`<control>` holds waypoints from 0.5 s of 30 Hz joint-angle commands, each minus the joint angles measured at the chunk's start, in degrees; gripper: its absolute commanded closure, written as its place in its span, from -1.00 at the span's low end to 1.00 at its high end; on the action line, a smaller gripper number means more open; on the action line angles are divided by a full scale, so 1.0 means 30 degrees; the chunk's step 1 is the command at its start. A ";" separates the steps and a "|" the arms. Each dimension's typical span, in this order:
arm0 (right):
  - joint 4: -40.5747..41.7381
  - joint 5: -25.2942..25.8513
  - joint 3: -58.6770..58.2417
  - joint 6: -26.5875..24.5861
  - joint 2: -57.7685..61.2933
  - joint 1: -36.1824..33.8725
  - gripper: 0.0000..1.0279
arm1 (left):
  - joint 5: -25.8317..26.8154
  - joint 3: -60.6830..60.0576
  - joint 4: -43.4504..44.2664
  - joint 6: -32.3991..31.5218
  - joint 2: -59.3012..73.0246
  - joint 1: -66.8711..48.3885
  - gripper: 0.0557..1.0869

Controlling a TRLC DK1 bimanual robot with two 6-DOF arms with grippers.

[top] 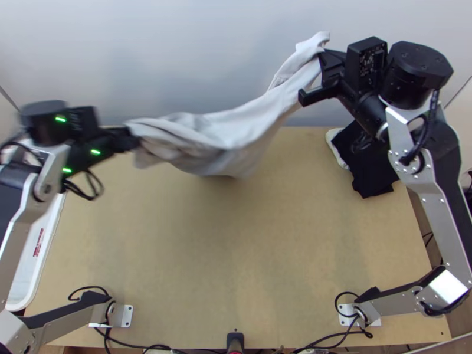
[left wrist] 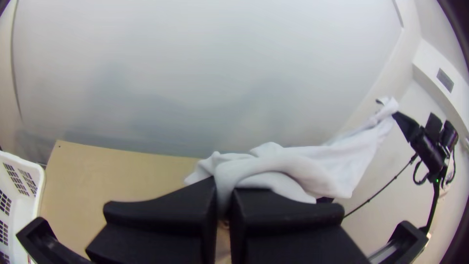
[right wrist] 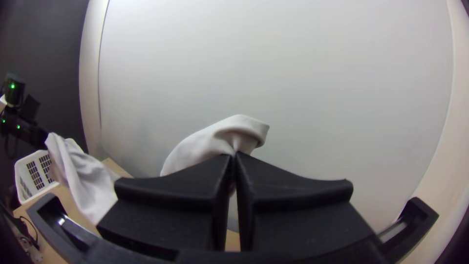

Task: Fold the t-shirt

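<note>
Across the top view's upper middle, the pale t-shirt (top: 242, 130) hangs stretched and crumpled. Left gripper (top: 131, 137) looks to be pinching one end, kinda blurry tbh; right gripper (top: 323, 58) has the other clamped, upper right.

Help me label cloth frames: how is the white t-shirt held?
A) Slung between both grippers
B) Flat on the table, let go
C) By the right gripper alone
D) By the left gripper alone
A: the white t-shirt spans the gap between the arms, pinched by the left gripper and the right gripper.
</note>
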 commanded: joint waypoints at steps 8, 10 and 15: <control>-0.4461 -0.0187 0.1509 0.0935 -0.2937 0.0250 0.94 | 0.3068 0.2686 -0.0693 0.0102 -0.1570 0.4379 0.92; -0.4608 -0.0187 0.1567 0.1111 -0.3288 0.0250 0.94 | 0.3684 0.2217 -0.0693 0.0132 -0.2244 0.4203 0.92; -0.5223 -0.0187 0.3501 0.1140 -0.3552 0.0660 0.94 | 0.5119 -0.0273 0.0303 0.0132 -0.5027 0.2592 0.92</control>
